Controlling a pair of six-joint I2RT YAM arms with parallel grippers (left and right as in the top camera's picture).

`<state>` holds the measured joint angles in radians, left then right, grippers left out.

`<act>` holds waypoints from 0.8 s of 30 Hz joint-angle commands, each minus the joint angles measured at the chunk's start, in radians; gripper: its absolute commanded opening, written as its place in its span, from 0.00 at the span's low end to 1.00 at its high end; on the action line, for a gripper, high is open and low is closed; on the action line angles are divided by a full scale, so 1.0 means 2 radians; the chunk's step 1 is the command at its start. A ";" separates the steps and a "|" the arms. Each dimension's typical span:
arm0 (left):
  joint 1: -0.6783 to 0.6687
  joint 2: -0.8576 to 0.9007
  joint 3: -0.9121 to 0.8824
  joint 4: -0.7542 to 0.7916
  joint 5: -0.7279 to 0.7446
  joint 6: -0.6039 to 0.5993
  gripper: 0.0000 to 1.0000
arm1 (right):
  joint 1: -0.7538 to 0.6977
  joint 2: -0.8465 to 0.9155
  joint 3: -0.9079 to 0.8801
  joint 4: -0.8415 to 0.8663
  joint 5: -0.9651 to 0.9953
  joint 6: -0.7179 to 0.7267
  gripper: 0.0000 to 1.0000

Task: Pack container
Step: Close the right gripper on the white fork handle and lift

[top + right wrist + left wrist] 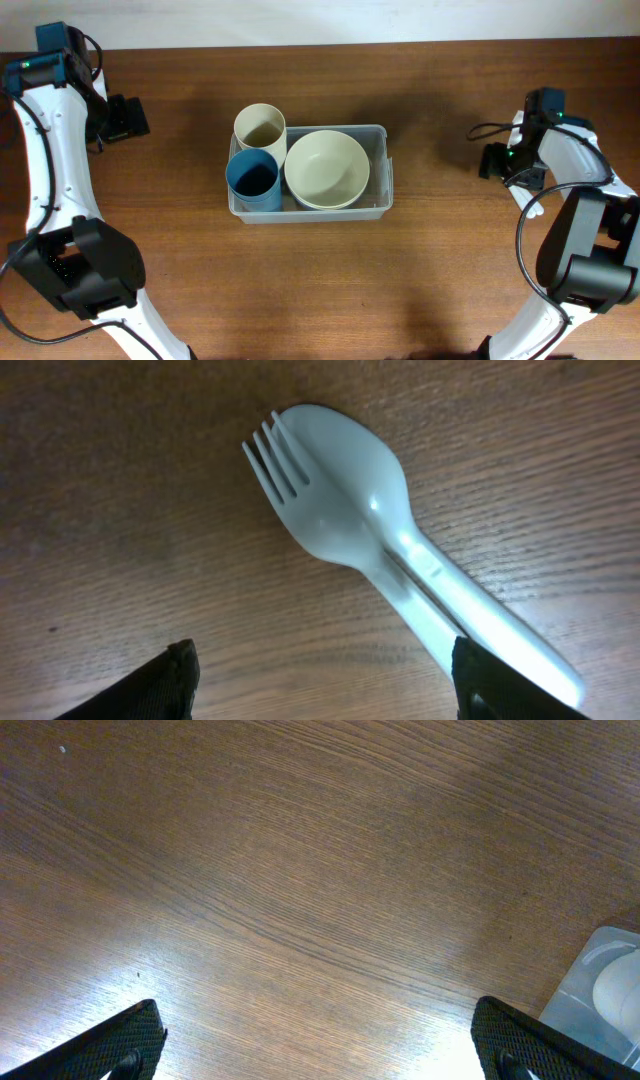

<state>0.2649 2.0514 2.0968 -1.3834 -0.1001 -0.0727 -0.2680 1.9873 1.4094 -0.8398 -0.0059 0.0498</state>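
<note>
Left jaws stand wide open near the far-left corner of the table [300,870]; right jaws, open, hang over a pale fork and spoon by the right edge.

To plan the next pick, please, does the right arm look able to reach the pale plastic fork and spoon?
Probably yes: the pale plastic fork and spoon lie uncovered beneath its open fingers.

Clear plastic container [384,150], glossy plastic cutlery [345,490], wood-grain table [450,280]
</note>
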 commanded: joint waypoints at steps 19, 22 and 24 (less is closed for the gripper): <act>0.001 -0.001 0.008 0.000 0.005 -0.005 1.00 | -0.001 0.050 -0.019 0.038 -0.011 -0.006 0.75; 0.001 -0.001 0.008 0.000 0.005 -0.005 1.00 | 0.000 0.050 -0.019 0.037 -0.026 -0.006 0.75; 0.001 -0.001 0.008 0.000 0.005 -0.005 1.00 | 0.000 0.050 -0.019 0.038 -0.025 -0.006 0.75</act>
<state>0.2649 2.0514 2.0968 -1.3838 -0.1001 -0.0727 -0.2676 2.0506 1.3819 -0.7582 -0.0086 0.0406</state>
